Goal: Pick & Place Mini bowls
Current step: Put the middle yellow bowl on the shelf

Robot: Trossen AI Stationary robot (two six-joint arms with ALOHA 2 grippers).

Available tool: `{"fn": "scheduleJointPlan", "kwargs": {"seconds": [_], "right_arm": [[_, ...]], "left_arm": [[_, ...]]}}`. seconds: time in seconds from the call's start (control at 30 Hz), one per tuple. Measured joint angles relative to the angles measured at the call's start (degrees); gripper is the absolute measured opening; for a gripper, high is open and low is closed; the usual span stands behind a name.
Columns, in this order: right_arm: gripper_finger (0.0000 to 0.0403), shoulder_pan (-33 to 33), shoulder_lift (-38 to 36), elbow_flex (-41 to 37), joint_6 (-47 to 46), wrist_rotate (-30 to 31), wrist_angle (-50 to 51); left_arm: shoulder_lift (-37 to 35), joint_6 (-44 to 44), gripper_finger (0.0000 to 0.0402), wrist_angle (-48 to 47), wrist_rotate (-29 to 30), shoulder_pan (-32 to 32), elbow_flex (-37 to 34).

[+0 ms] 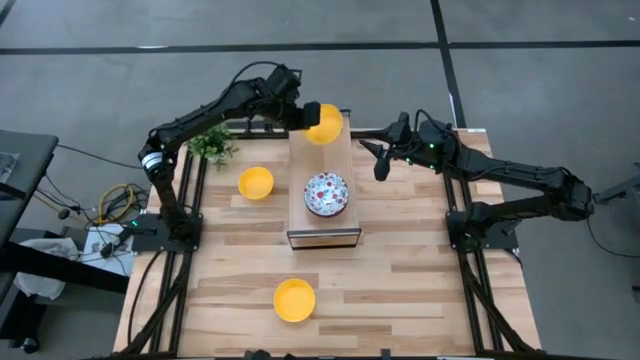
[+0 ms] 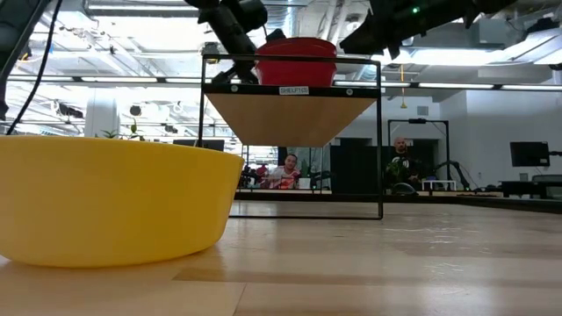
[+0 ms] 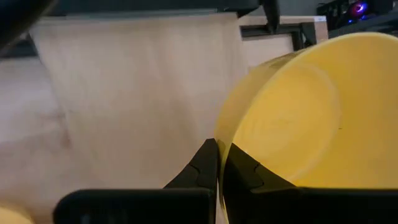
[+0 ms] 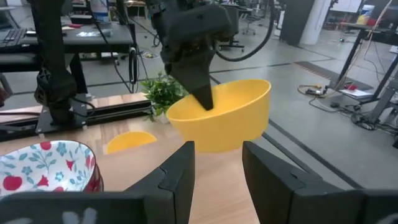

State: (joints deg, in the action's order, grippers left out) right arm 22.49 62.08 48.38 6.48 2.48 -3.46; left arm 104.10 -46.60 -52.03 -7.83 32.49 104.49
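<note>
The left gripper (image 1: 308, 118) is clamped narrow on the rim of a plain bright yellow round mini bowl (image 1: 325, 123), holding it tilted above the far end of the raised light wooden shelf (image 1: 300, 160) that stands at the middle of the wooden table (image 1: 400, 280). In the left wrist view the two dark fingers (image 3: 205, 168) pinch the thin yellow wall between them, with the shelf surface behind. The right gripper (image 1: 379, 160) hangs beside the far right corner of the shelf, apart from the held bowl, with its fingers (image 4: 177, 177) partly open and nothing between them. A white round mini bowl with a red-and-blue floral pattern (image 1: 327, 194) rests on the shelf, near its front half; it is stacked, as the low view shows red walls under it, but the count cannot be told. A second yellow mini bowl (image 1: 255, 183) lies on the table just left of the shelf, near a small green potted plant (image 1: 212, 145). A third yellow mini bowl (image 1: 294, 299) lies on the table in front of the shelf, well apart from it.
</note>
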Motion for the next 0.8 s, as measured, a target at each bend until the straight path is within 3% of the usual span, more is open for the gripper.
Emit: {"fn": "scheduleJointPlan", "kwargs": {"seconds": [0.33,0.8], "right_arm": [[0.0124,0.3,0.0,0.0,0.0,0.02,1.11],[0.0124,0.53,0.0,0.0,-0.01,0.46,1.48]], "left_arm": [[6.14,4.39,0.0004,-13.15,2.29,1.66,10.8],[9.69,4.56,0.0004,-13.55,1.77,0.95,11.82]]}}
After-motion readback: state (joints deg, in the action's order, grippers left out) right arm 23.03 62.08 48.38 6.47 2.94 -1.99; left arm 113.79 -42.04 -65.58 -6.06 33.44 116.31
